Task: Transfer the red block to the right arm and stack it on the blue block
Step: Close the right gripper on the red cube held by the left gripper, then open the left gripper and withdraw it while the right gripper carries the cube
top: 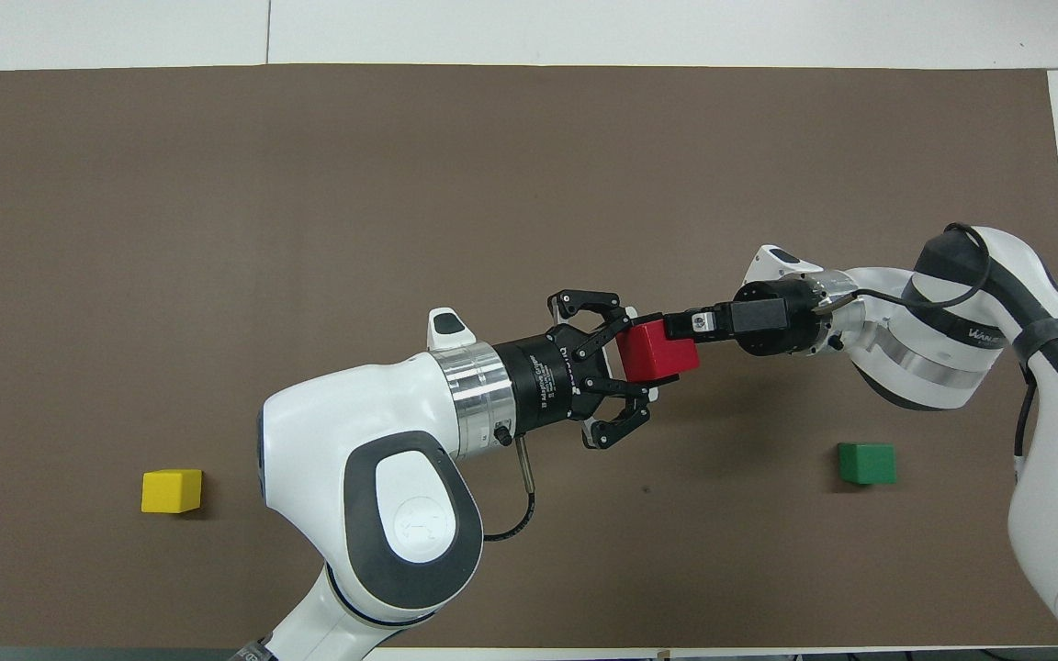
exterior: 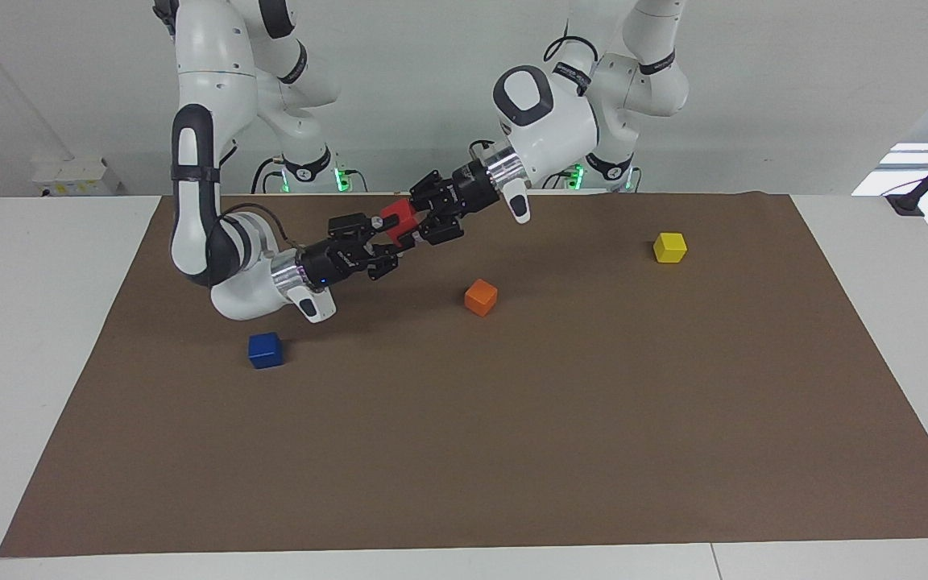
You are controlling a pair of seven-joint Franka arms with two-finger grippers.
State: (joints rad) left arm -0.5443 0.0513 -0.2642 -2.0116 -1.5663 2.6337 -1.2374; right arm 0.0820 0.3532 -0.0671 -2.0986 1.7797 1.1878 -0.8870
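The red block (exterior: pixel 399 217) is held up in the air between the two grippers, over the mat's robot-side half; it also shows in the overhead view (top: pixel 659 351). My right gripper (exterior: pixel 386 240) is shut on it, reaching in from the right arm's end (top: pixel 680 329). My left gripper (exterior: pixel 422 216) faces it with its fingers closed on the block's other end (top: pixel 636 358). The blue block (exterior: pixel 265 350) sits on the mat below the right arm's wrist; it is hidden in the overhead view (top: pixel 867 464).
An orange cube (exterior: pixel 480 296) sits mid-mat, hidden under the left arm in the overhead view. A yellow cube (exterior: pixel 669 247) lies toward the left arm's end (top: pixel 171 491). The brown mat (exterior: pixel 512 451) covers the white table.
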